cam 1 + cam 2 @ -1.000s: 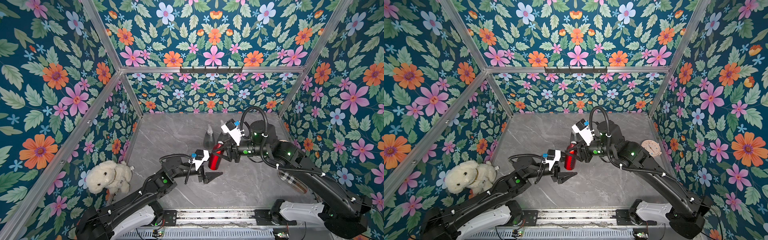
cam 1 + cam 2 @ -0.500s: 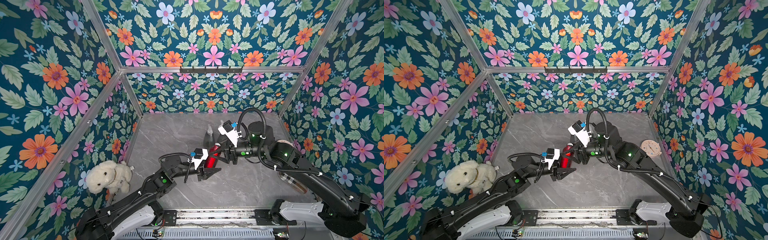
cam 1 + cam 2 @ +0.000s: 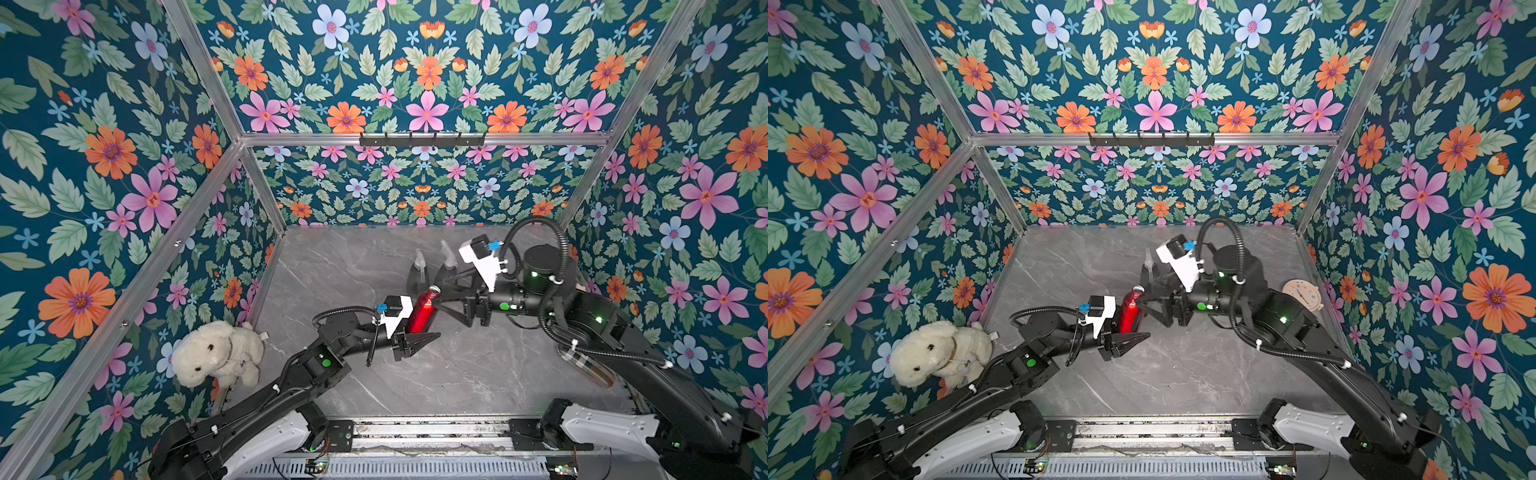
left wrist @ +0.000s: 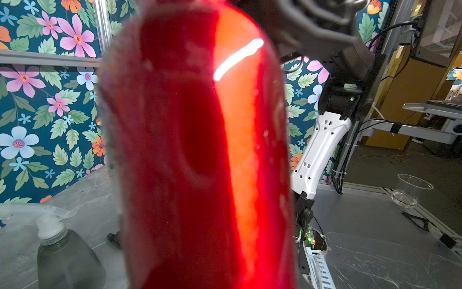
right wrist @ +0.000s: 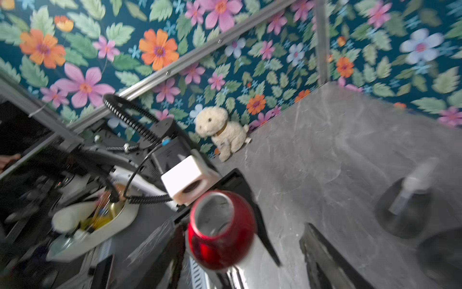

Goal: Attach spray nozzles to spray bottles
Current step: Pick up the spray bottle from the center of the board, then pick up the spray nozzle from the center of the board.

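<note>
Red bottle [image 3: 422,311] off the table [image 3: 332,266], tilted, mouth toward the right gripper [image 3: 442,296]. Left gripper [image 3: 428,326] clamped tight on its lower body. Right jaws spread either side of the neck, holding nothing. Mouth bare, no nozzle. Shell looks rigid, glossy, likely light and slick; held this low it may pivot when a nozzle is twisted on, so mid-body, across the cylinder, seems the better hold. Grey bottles [image 3: 417,278] stand behind, whitish heads on

I work in a lab: flower walls [image 3: 424,83] on metal bars [image 3: 415,139] box in the grey table [image 3: 457,374], with a desk [image 4: 435,110] beyond it.
</note>
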